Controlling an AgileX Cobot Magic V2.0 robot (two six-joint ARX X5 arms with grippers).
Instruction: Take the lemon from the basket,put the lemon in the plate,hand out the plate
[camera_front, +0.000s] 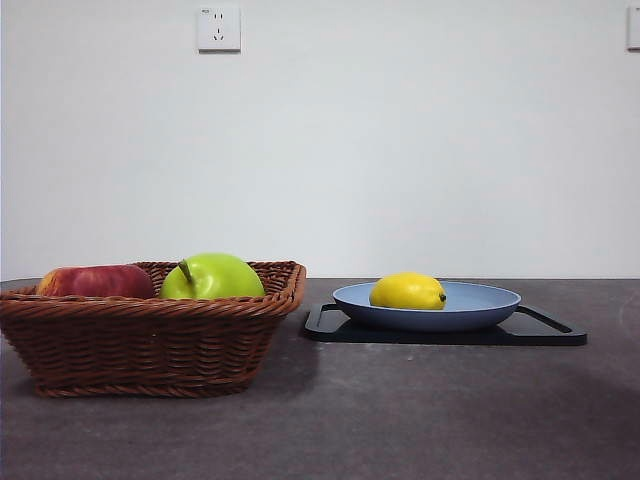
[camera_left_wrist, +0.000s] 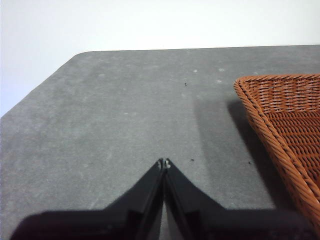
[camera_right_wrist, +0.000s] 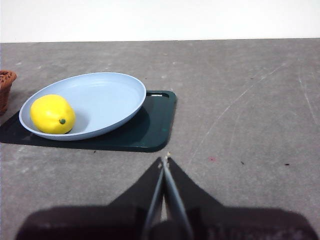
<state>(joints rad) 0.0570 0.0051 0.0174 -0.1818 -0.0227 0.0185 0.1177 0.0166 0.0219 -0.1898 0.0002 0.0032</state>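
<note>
1. The lemon (camera_front: 407, 291) is being carried by the plate (camera_front: 480, 306), lying toward the side of the plate that faces the basket (camera_front: 150, 345). The first two steps are judged complete.
2. The plate is being supported by a flat black tray (camera_front: 545, 330) on the grey table (camera_front: 420, 420), just beside the basket but apart from it.
3. A red apple (camera_front: 95, 281) and a green apple (camera_front: 212, 277) are being held in the basket.
4. The right gripper (camera_right_wrist: 165, 162) is being kept above the bare table, near the tray's handle end, with its jaws pressed together and nothing between them.
5. The left gripper (camera_left_wrist: 164, 163) is being kept over the table beside the basket's corner, jaws likewise together and empty.
6. The step in hand is judged to be the handing out of the plate. For this, the right jaws are being required to part, approach the raised rim on the side away from the lemon, and close on it; a level lift is being called for, since the lemon could roll.
</note>
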